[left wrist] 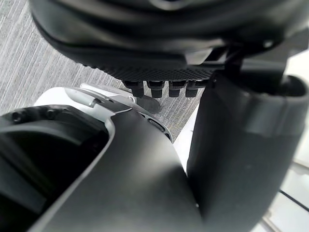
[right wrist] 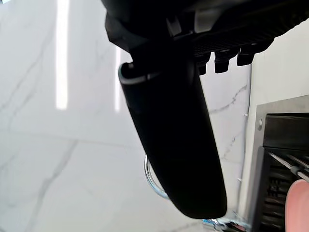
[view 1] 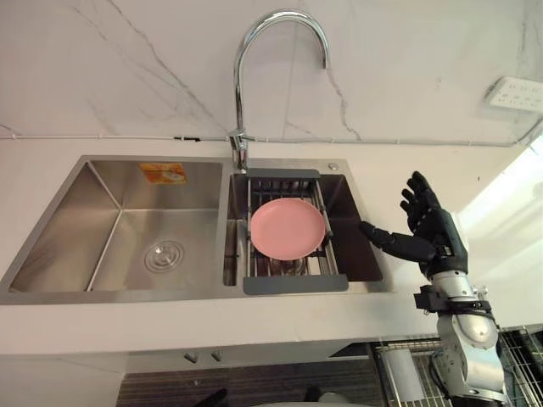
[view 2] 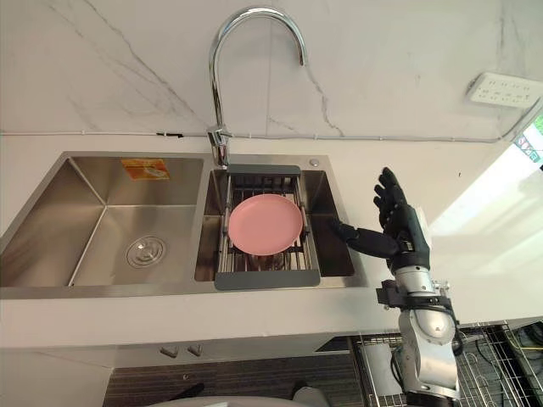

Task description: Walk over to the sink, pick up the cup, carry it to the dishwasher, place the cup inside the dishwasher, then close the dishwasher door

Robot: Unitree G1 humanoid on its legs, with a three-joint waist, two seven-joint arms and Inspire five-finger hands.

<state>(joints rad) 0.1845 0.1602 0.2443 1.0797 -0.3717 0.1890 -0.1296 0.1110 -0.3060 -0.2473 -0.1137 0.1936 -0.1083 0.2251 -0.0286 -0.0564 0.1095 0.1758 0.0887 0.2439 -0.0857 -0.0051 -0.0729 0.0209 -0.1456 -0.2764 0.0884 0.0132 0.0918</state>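
**Right hand raised and open beside the sink, nothing in either hand**

The right hand (view 1: 437, 229) is lifted above the worktop (view 1: 127, 326), just off the right edge of the sink (view 1: 110, 292). The forearm rises almost upright from below the worktop's front edge. The palm faces the sink, with the fingers straight, fanned a little and pointing toward the back wall. The thumb sticks out sideways, and its tip reaches over the right rim of the sink. The hand is released and touches nothing. Its wrist view looks along the thumb toward the marble wall, with the tap's curve behind it.

The left hand (left wrist: 159, 48) hangs low over a grey ribbed floor (left wrist: 29, 63). Its fingers are relaxed and it holds nothing.

The sink has two basins and sits in the middle of the worktop, with a tall curved tap (view 1: 238, 93) at its back edge between them. A dark-framed rack (view 1: 295, 283) spans the right basin, and a pink plate (view 1: 288, 229) lies flat on it. I cannot tell where the cup is.

A wire basket (view 2: 501, 365) shows below the worktop's front edge, toward the right corner. A white socket (view 1: 516, 91) is on the wall above the far right corner.
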